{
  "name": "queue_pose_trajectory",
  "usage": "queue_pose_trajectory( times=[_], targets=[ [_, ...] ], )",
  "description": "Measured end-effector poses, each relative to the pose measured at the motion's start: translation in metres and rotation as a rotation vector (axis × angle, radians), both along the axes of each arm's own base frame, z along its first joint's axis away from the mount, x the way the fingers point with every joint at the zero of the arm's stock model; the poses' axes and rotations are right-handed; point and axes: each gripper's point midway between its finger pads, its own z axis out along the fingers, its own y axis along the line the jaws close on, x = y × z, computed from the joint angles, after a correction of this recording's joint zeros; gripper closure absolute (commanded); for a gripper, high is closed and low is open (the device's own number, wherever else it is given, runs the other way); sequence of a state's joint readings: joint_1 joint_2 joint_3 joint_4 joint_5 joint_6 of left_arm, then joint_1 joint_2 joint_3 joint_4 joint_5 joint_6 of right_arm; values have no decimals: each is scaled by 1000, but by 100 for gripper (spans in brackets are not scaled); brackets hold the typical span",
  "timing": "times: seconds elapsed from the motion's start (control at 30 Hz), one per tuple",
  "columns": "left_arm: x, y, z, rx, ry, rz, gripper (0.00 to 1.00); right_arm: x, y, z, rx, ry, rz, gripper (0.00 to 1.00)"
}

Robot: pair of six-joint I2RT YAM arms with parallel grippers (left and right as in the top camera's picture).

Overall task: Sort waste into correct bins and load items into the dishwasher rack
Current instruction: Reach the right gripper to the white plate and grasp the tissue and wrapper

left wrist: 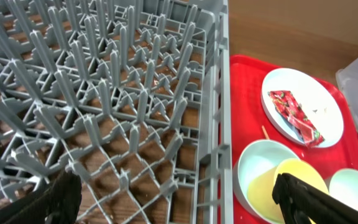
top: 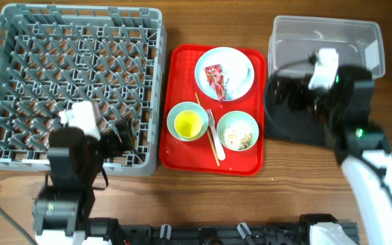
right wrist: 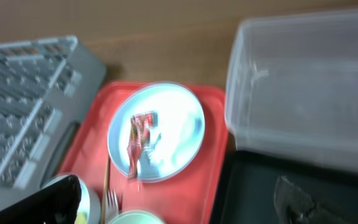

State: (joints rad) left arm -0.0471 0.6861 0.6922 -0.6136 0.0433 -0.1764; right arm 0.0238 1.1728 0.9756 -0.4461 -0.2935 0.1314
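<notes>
The grey dishwasher rack [top: 73,68] fills the left. On the red tray, the white plate [top: 240,64] holds the red wrapper [top: 215,79] and a white napkin [top: 234,83]. The yellow cup [top: 189,124] sits inside the pale blue bowl [top: 172,114]. The pale green bowl [top: 237,122] holds rice crumbs [top: 237,140]. The fork [top: 211,124] and chopsticks [top: 214,151] lie between the bowls. My left gripper [top: 124,133] [left wrist: 179,211] is open and empty over the rack's front right corner. My right gripper [top: 284,95] [right wrist: 173,205] is open and empty over the black tray [top: 284,131], in front of the clear tub [top: 325,41].
The red serving tray [top: 182,156] lies between the rack and the black tray. The left wrist view shows the rack's pegs [left wrist: 135,93], the plate [left wrist: 322,124] and the wrapper [left wrist: 294,115]. The right wrist view is blurred; it shows the plate [right wrist: 182,118] and the tub [right wrist: 303,81].
</notes>
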Motion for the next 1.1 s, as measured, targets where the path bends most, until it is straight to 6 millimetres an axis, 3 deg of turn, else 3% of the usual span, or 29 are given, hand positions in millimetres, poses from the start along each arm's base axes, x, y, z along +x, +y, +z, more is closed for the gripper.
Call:
queue_pose_trajectory(
  times=[0.13, 0.33, 0.47, 0.53, 0.63, 0.7, 0.77, 0.83, 0.87, 0.97, 1.1],
  targets=[
    [14, -1, 5, 3, 75, -1, 0, 26, 3, 17, -46, 66, 55, 0],
    [14, -2, 2, 0, 91, -6, 0, 37, 15, 34, -37, 9, 129, 0],
    [15, -2, 2, 0, 88, -6, 0, 34, 43, 37, -78, 12, 170, 0],
    [15, -2, 2, -1, 86, -6, 0, 41, 59, 51, -116, 5, 181, 1],
    [15, -2, 3, 0, 84, -6, 0, 72, 74, 82, -153, -18, 159, 0],
    [15, -2, 3, -1, 84, -6, 0, 95, 76, 86, -155, 13, 126, 0],
    [15, -2, 3, -1, 85, -6, 0, 116, 78, 66, -142, 81, 93, 7],
    [15, -2, 3, -1, 85, -6, 0, 126, 80, 33, -122, 171, 56, 14],
    [15, -2, 3, -1, 85, -6, 0, 131, 81, -5, -122, 267, 41, 14],
    [15, -2, 3, -1, 85, -6, 0, 133, 82, -79, -110, 465, -17, 21],
    [15, -2, 3, -1, 85, -6, 0, 130, 84, -134, -84, 608, -74, 34]
  ],
)
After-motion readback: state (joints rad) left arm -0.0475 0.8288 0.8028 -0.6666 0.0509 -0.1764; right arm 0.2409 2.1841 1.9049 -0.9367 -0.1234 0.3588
